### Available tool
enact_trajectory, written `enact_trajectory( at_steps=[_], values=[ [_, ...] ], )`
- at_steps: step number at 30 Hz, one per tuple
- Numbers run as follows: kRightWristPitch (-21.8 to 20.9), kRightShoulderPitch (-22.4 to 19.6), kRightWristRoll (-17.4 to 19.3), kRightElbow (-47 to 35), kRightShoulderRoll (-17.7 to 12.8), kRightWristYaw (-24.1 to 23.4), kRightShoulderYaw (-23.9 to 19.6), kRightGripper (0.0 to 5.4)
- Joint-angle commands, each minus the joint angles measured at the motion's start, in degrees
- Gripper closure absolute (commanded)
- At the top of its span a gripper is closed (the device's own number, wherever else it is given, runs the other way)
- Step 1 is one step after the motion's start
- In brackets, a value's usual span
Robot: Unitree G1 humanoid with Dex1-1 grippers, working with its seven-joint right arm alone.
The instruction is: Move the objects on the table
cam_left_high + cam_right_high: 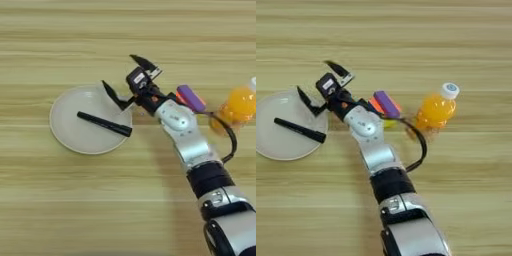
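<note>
A slim black marker pen [104,123] lies slantwise on the round pale plate [67,132] at the left of the wooden table [100,200]. My right gripper [121,74] is open just past the plate's far right rim, with nothing between its two black fingers; one fingertip [108,89] hangs over the plate, apart from the pen. Right behind my wrist sits a small multicoloured cube [190,98] with a purple top, partly hidden by the arm. The right eye view shows the same pen [300,130], plate [276,145] and cube [386,103].
An orange bottle with a white cap [437,109] stands to the right of the cube. My silver forearm [192,142] runs in from the bottom right, with a black cable looping beside it.
</note>
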Motion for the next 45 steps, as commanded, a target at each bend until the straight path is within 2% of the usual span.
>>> enact_trajectory(
  at_steps=[1, 7, 12, 45],
  values=[
    [2.5, -0.5, 3.1, -11.5, -4.6, -1.4, -5.9, 0.02],
    [5.6, 4.1, 6.1, -17.0, -6.8, -1.7, -11.0, 0.02],
    [6.5, 5.0, 7.2, -17.6, -7.4, -1.9, -12.6, 0.02],
    [7.1, 4.9, 9.2, -17.8, -8.5, -2.0, -14.8, 0.02]
  ],
)
